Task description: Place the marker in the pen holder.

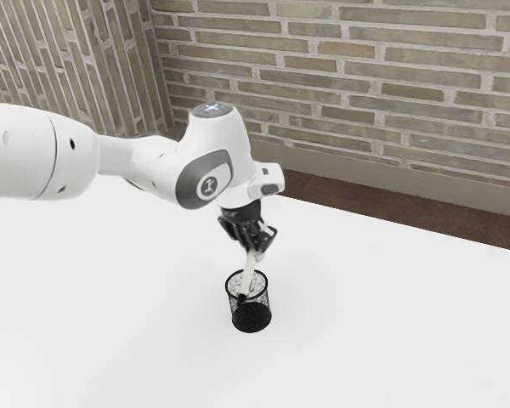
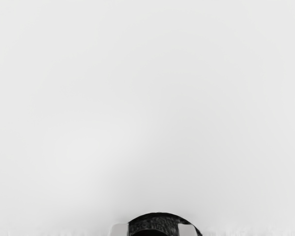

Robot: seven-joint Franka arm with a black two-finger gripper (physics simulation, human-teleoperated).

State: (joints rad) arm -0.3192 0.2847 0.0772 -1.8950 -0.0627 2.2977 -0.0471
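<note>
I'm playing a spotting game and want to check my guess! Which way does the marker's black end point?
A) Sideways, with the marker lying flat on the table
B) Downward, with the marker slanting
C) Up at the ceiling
B: the marker slants, its black end low down at the mesh pen holder and its pale part higher up.

In the exterior view, the pen holder [image 1: 265, 303], lower centre, looks like metal mesh; the table [image 1: 85, 323], lower left, smooth and matt; the wall [image 1: 408, 85], upper right, rough brick; the arm [image 1: 25, 153], left, smooth plastic.
</note>
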